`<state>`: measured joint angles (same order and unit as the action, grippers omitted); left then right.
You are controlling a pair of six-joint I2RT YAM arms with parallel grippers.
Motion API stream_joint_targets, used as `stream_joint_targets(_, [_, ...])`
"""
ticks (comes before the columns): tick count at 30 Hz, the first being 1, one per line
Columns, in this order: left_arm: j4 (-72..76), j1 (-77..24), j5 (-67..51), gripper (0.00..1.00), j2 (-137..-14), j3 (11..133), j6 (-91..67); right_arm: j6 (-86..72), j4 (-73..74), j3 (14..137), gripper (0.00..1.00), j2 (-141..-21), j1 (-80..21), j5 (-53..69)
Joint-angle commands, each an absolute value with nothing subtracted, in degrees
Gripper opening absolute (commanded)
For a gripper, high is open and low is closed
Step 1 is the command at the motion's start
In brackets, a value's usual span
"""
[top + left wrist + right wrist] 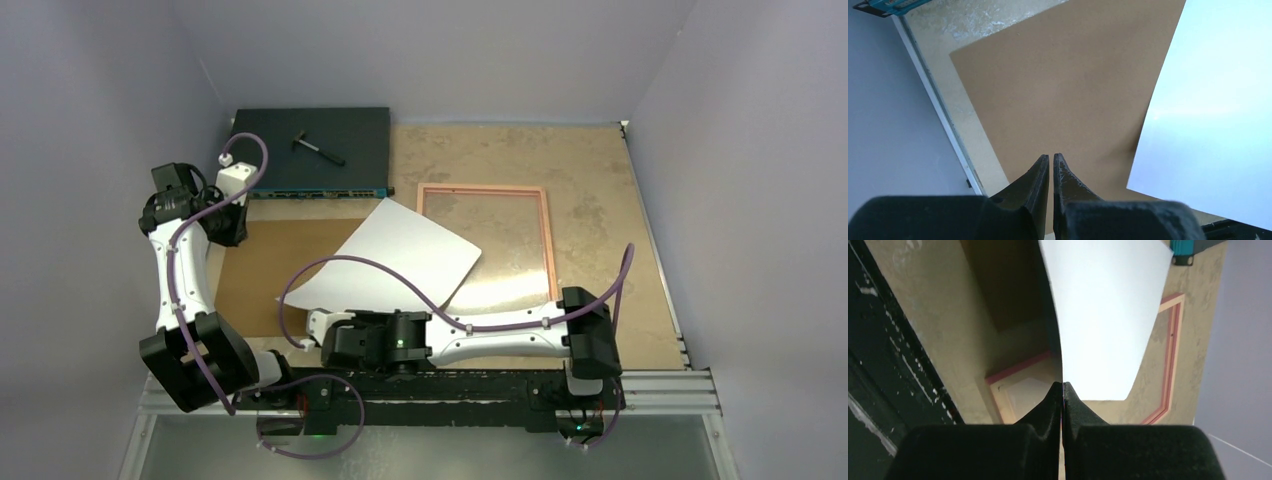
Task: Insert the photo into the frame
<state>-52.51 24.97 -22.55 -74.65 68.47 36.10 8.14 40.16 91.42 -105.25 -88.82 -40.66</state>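
The photo (410, 255) shows its plain white back, tilted, with its near edge raised. It overlaps the brown backing board and the left edge of the frame (485, 245). The frame is pink-bordered and lies flat at the centre right. My right gripper (372, 312) is shut on the photo's near edge. In the right wrist view the sheet (1108, 315) rises from between my fingertips (1062, 386), with the frame (1170, 355) beyond it. My left gripper (232, 235) is shut and empty (1051, 157) above the board's left part. The photo (1218, 110) is to its right.
The brown backing board (270, 275) lies flat at the left and also shows in the left wrist view (1063, 85). A dark flat electronics box (310, 150) sits at the back left with a small black tool (318, 148) on it. The table's metal rail (660, 385) runs along the near edge.
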Motion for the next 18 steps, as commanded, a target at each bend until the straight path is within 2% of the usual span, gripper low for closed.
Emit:
stream_joint_targets(1, [-54.12, 24.7, -25.67, 0.06, -74.25, 67.52, 37.64, 2.07, 41.16, 85.83, 0.0, -99.14, -88.86, -38.46])
stream_joint_targets(11, [-54.91, 21.96, -26.46, 0.07, -73.64, 64.46, 37.72, -8.71, 44.05, 74.06, 0.0, -92.28, -89.63, -38.75])
stream_joint_targets(13, [-55.07, 21.78, -26.58, 0.08, -73.41, 64.38, 37.73, -10.86, 45.45, 74.22, 0.23, -90.37, -89.42, -39.93])
stream_joint_targets(18, [-56.27, 21.11, -26.74, 0.08, -73.04, 64.51, 38.8, -10.56, 44.9, 74.39, 0.51, -89.74, -89.05, -43.4])
